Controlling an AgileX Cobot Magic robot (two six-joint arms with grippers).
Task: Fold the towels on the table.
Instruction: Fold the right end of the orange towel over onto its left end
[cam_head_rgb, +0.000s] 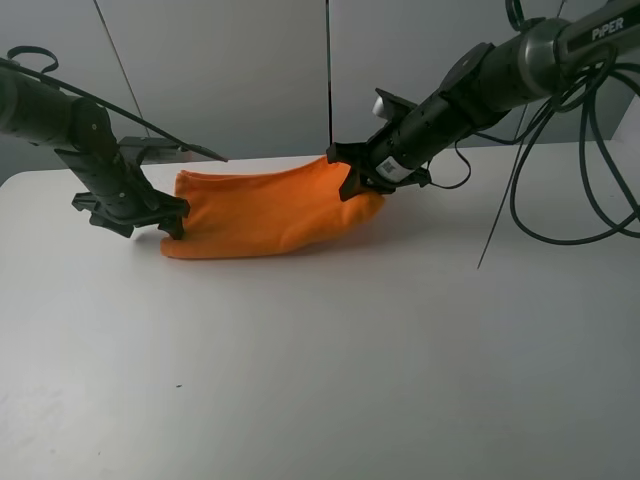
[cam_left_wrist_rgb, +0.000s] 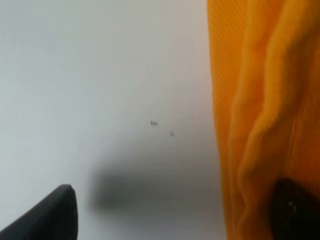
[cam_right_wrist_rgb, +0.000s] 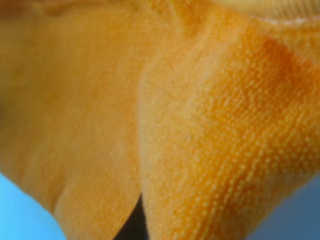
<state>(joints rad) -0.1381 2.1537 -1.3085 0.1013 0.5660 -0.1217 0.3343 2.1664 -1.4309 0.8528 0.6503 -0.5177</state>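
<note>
I see the towel (cam_head_rgb: 265, 210) upper-centre on the worktop (cam_head_rgb: 320, 380), long axis left–right between claws. The left claw (cam_head_rgb: 172, 217) is released at its left end; the right claw (cam_head_rgb: 352, 178), buried in the right end, grips it.

Wide white table (cam_head_rgb: 330, 380) lies open toward the near edge, room to pass; the orange towel (cam_head_rgb: 265, 212) spans between my left gripper (cam_head_rgb: 172, 220) and right gripper (cam_head_rgb: 352, 181); black cables (cam_head_rgb: 575, 242) loop at right.
</note>
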